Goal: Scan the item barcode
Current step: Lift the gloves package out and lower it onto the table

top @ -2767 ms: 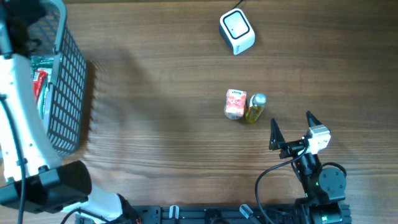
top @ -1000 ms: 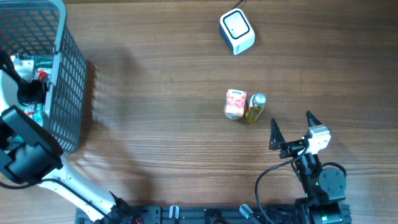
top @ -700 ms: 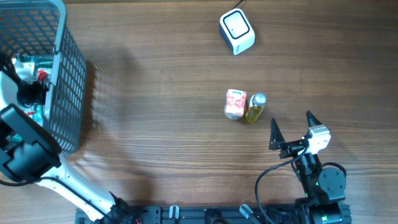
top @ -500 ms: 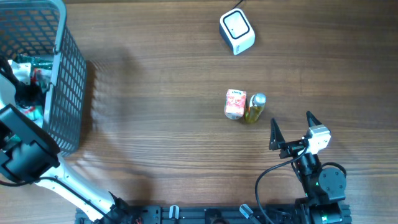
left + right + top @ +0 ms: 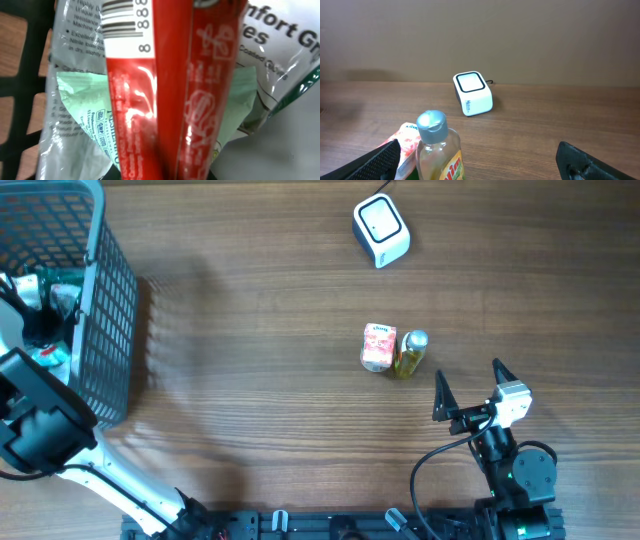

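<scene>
In the left wrist view a glossy red packet [image 5: 170, 100] fills the frame, its barcode [image 5: 122, 25] at the top. My left gripper [image 5: 165, 175] is shut on the packet's lower end, inside the grey wire basket [image 5: 110, 300] at the table's left edge. From overhead the left gripper [image 5: 42, 312] is down among the basket's packets. The white scanner [image 5: 381, 231] stands at the back right, and shows again as the scanner [image 5: 472, 93]. My right gripper [image 5: 467, 372] rests open near the front right, holding nothing.
A pink carton [image 5: 378, 346] and a yellow-liquid bottle [image 5: 411, 353] lie side by side mid-table, just ahead of the right gripper [image 5: 482, 167]. A clear packet with green printing [image 5: 75, 110] lies under the red one. Basket wires [image 5: 25, 75] close in on the left.
My left gripper has gone from open to shut on the red packet inside the basket. The right arm, carton, bottle and scanner have not moved.
</scene>
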`<state>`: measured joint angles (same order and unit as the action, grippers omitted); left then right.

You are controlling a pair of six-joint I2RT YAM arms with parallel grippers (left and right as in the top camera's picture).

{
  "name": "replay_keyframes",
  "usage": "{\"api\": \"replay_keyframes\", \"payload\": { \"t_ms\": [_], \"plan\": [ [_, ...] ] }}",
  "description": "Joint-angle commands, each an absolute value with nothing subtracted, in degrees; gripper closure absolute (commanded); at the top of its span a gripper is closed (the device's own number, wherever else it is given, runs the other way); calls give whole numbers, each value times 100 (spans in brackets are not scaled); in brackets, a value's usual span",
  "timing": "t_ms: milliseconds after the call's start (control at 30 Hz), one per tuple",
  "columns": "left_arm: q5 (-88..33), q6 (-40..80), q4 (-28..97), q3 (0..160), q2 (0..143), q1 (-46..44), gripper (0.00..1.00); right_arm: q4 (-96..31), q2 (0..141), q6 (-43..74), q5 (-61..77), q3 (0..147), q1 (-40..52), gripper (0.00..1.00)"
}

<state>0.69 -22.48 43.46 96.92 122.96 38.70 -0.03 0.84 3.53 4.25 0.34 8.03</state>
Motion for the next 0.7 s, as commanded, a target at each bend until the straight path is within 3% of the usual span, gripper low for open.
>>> {"api": "replay_keyframes", "payload": {
  "t_ms": [0, 433, 667],
  "plan": [
    [-340, -1426, 4261, 10256, 11301, 3647, 96, 12, 60, 305, 434, 30, 775, 0],
    [-819, 921, 3675, 10471, 8420, 3157, 96, 12, 60, 305, 434, 30, 775, 0],
    [-888, 1444, 4434, 10471, 7747, 1859, 96, 12, 60, 303, 434, 30, 775, 0]
  ]
}}
